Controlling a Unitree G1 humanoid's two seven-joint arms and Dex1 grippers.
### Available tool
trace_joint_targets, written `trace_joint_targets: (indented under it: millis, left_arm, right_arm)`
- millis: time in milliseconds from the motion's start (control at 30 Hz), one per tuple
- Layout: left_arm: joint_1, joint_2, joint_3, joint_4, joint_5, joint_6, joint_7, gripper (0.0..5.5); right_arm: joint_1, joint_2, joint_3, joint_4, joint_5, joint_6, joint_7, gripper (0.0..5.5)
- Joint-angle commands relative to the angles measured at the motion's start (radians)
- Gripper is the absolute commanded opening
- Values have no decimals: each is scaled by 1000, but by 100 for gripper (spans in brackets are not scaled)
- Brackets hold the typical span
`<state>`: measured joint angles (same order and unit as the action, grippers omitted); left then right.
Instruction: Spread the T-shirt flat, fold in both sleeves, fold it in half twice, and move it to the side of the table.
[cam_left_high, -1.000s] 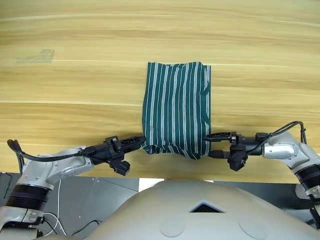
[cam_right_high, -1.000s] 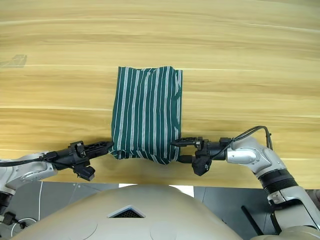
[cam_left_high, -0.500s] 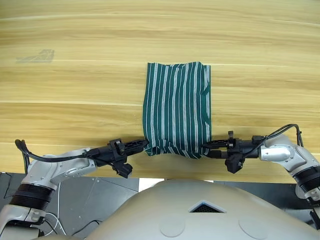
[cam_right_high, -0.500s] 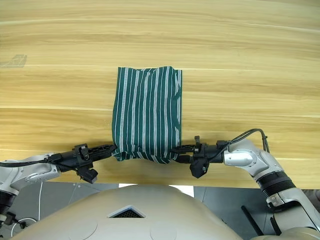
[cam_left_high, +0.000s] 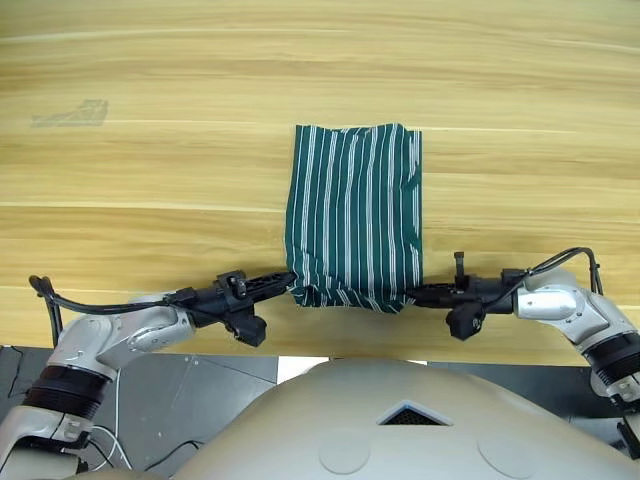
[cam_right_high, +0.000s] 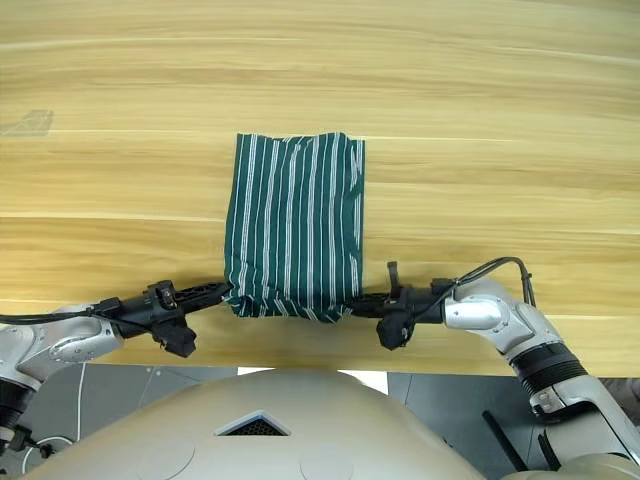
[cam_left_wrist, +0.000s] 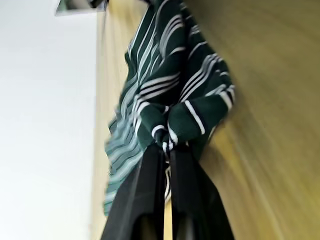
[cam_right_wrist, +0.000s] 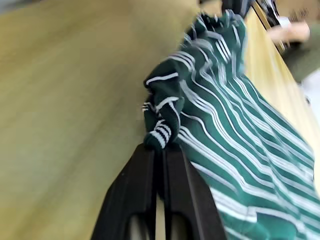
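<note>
The dark green T-shirt (cam_left_high: 353, 212) with white stripes lies folded into a narrow upright rectangle on the wooden table (cam_left_high: 150, 180), its near edge close to the table's front. My left gripper (cam_left_high: 287, 280) is shut on the shirt's near left corner (cam_left_wrist: 172, 131). At the near right corner (cam_right_wrist: 160, 132) my right gripper (cam_left_high: 411, 294) is shut on the cloth as well. Both corners are bunched between the black fingers (cam_left_wrist: 150, 180). The far end of the shirt rests flat.
The table's front edge (cam_left_high: 300, 352) runs just on the near side of both grippers. Bare wood extends to the left, right and far side of the shirt. A faint pale mark (cam_left_high: 72, 113) shows on the wood at far left.
Both grippers have closed on the shirt's near corners; the near hem lies much as before.
</note>
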<state>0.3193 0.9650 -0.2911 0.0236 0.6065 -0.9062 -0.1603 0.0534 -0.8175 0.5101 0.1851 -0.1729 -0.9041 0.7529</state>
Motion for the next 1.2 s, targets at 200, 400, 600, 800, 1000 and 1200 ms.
trace_joint_targets:
  millis: [200, 400, 600, 800, 1000, 1200]
  left_arm:
    - [172, 201, 24, -360, -866, 448, -487, 0]
    - [232, 239, 199, -530, -1200, 658, -613, 0]
    - [431, 276, 370, -566, -1221, 796, -811, 0]
    - [364, 210, 399, -513, -1128, 841, -875, 0]
    - [2, 73, 304, -398, -1095, 973, -804, 0]
    - [-242, -85, 157, -201, -939, 1008, -777, 0]
  right_arm:
    - [-14, -81, -97, -208, 545, 514, 276, 0]
    - [47, -136, -176, -367, 732, 791, 390, 0]
    - [128, -165, -305, -513, 894, 979, 459, 0]
    - [75, -37, -385, -460, 862, 1003, 384, 0]
    - [-73, 107, -374, -324, 723, 977, 284, 0]
    - [-229, 225, -338, -115, 584, 956, 243, 0]
